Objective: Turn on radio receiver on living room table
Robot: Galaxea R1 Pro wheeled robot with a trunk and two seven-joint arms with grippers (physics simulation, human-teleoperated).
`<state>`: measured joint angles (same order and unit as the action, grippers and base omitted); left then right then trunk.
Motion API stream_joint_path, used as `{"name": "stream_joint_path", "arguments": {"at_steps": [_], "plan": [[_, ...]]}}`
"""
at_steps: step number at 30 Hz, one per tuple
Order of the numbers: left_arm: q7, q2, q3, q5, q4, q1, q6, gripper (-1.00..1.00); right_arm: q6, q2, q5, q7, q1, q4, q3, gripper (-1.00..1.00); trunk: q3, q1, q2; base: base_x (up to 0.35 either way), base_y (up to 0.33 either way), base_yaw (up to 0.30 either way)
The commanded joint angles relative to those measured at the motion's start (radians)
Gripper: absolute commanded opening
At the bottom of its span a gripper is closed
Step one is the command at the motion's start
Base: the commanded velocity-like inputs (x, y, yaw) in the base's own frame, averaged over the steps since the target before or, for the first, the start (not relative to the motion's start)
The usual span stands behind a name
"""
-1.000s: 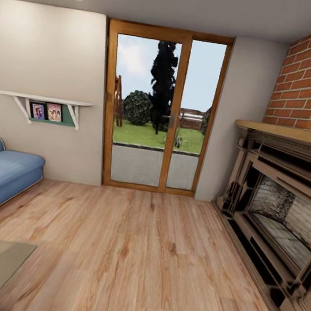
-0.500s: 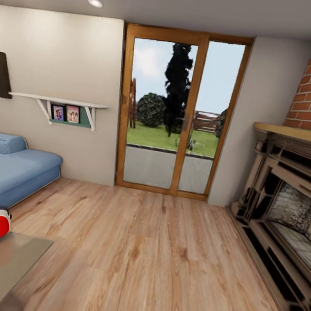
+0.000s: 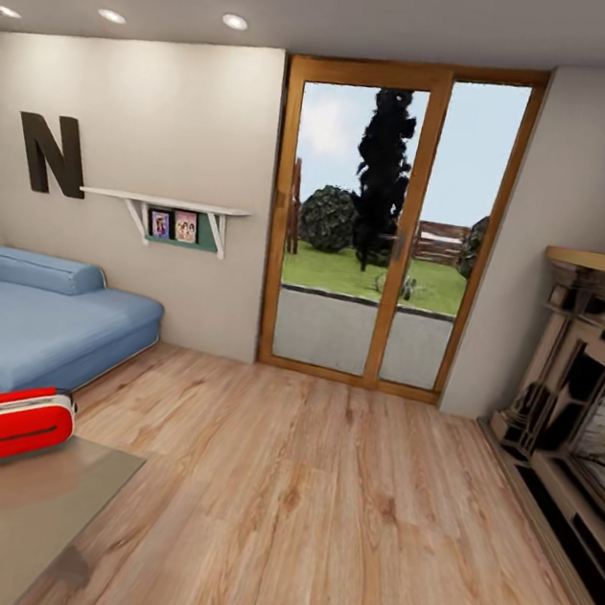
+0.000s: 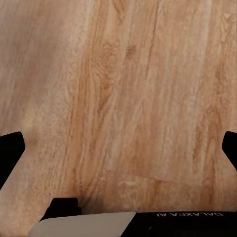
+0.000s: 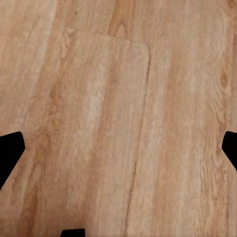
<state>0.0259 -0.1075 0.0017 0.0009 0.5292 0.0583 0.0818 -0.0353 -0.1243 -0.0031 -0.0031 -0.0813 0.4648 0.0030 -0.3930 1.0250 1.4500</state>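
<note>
The red radio receiver (image 3: 15, 424) with white end panels lies on the far corner of the table (image 3: 13, 521), whose glossy grey-brown glass top fills the lower left of the head view. Its dial and grille face away, so I cannot see them. In the left wrist view, my left gripper (image 4: 118, 150) hangs open over bare wood floor, its dark fingertips (image 4: 10, 150) far apart. My right gripper (image 5: 118, 148) is open too, above floorboards, with nothing between its fingertips (image 5: 10, 148).
A blue sofa (image 3: 37, 326) stands behind the table at the left. A wood-framed glass door (image 3: 391, 229) is straight ahead and a fireplace (image 3: 582, 412) lines the right wall. A wall shelf (image 3: 175, 216) and a letter N (image 3: 53, 154) hang above the sofa. Wood floor (image 3: 309, 517) stretches ahead.
The head view has swung to the left, so the door and fireplace slid right. The radio, the table and the sofa show more fully now; the things themselves have not moved.
</note>
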Motion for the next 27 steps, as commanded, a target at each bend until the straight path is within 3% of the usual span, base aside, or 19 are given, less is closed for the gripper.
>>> {"name": "stream_joint_path", "arguments": {"at_steps": [1,8,15,27], "plan": [[0.001,0.001,0.000,0.000,0.000,0.000,0.000,1.00,0.000,0.000,0.000,0.000,0.000,0.000,0.000,1.00,0.000,0.000,0.000,0.000,0.000,0.252],[0.014,0.003,0.003,-0.003,0.000,0.000,0.001,1.00,0.000,0.000,0.000,0.000,0.000,0.000,0.000,1.00,0.000,0.000,0.000,0.130,0.000,0.252],[0.054,0.002,0.003,-0.003,0.000,0.000,0.001,1.00,0.000,0.000,0.000,0.000,0.000,0.000,0.000,1.00,0.000,0.000,0.000,0.310,0.000,0.252],[0.060,0.003,0.004,0.001,0.001,0.000,0.001,1.00,0.000,0.000,0.000,0.000,0.000,0.000,0.000,1.00,0.000,0.000,0.000,0.325,-0.008,0.252]]}}
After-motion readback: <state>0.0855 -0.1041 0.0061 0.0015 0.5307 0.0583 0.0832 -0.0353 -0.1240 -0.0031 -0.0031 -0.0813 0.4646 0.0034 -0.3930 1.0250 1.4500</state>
